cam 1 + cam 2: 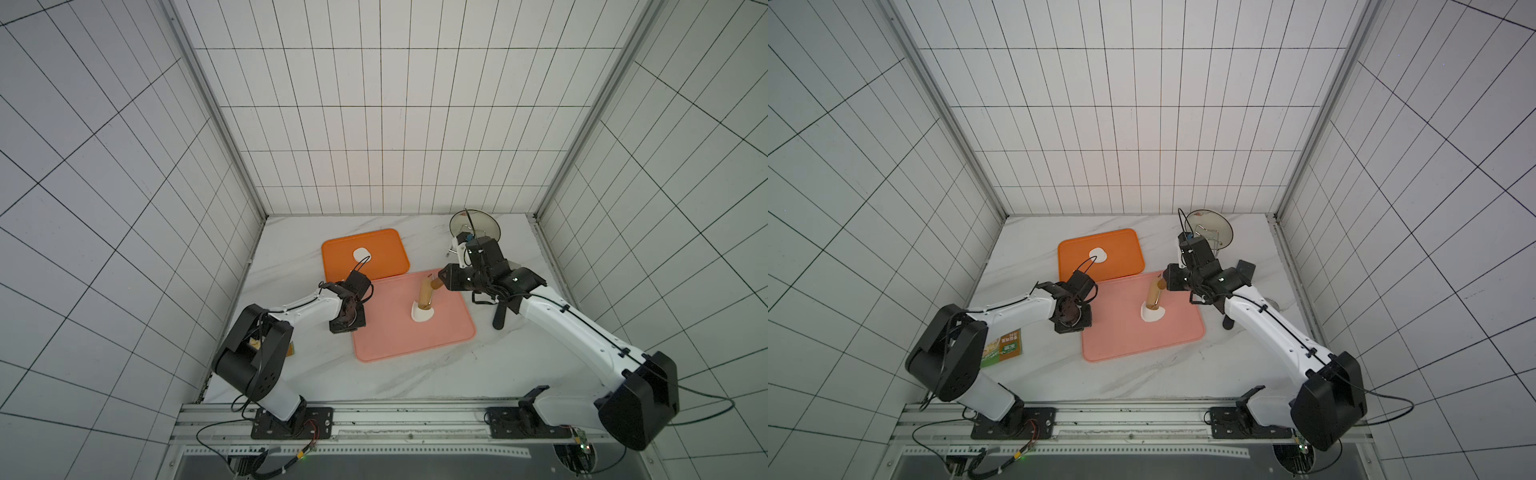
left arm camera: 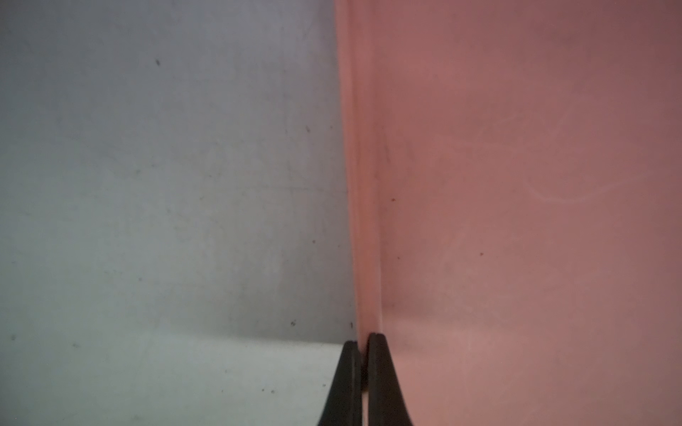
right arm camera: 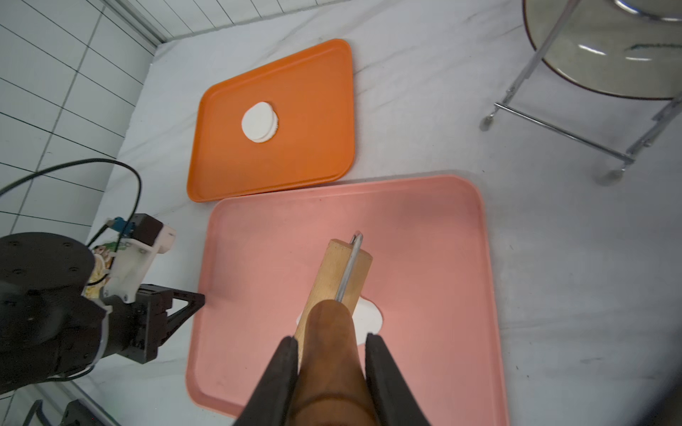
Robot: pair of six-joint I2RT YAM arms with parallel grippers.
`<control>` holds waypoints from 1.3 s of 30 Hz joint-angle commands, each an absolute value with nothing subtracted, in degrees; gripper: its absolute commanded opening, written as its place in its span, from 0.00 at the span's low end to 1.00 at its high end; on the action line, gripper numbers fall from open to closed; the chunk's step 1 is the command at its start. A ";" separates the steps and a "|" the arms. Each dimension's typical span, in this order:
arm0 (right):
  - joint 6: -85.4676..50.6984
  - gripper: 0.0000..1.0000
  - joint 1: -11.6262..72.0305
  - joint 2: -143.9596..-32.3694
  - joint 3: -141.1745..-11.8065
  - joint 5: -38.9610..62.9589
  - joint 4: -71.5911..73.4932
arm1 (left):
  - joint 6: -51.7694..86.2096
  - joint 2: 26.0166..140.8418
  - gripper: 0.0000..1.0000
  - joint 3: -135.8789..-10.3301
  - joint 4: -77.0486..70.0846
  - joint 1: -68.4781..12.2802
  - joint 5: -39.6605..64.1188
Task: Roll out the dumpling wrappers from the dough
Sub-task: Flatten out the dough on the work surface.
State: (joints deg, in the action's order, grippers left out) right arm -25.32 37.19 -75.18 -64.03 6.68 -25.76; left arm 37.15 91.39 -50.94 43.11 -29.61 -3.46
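The dough (image 3: pixel 370 318) is a small white flattened lump on the pink tray (image 3: pixel 424 239), near its middle in both top views (image 1: pixel 422 316) (image 1: pixel 1152 315). A wooden rolling pin (image 3: pixel 339 276) with a metal rod is held up tilted over it, covering part of it. My right gripper (image 3: pixel 332 337) is shut on the pin's brown handle. The dumpling wrappers (image 3: pixel 259 122) are neat round white discs stacked on the orange tray (image 3: pixel 313 92) behind. My left gripper (image 2: pixel 363 337) is shut on the pink tray's left rim (image 2: pixel 363 221), one finger on each side.
A glass lid on a wire rack (image 1: pixel 473 226) stands at the back right corner. A black handle (image 1: pixel 498 316) lies on the marble right of the pink tray, under my right arm. A green and orange box (image 1: pixel 1003 347) sits by the left arm's base.
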 commanded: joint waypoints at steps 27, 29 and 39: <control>-33.83 0.00 44.60 -78.56 -42.23 -6.29 -16.01 | 37.47 90.09 0.00 -46.62 40.97 -34.55 -3.71; -33.87 0.00 45.10 -77.48 -40.89 -7.51 -17.79 | 37.18 90.26 0.00 -46.75 41.00 -34.30 -3.63; -37.08 0.00 47.18 -72.31 -32.65 -11.14 -22.69 | 38.23 90.48 0.00 -46.91 40.43 -32.41 -2.05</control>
State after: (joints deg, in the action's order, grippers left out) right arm -39.29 47.20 -70.13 -38.26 -3.62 -3.03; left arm 38.76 89.54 -48.40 40.25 -32.40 -7.68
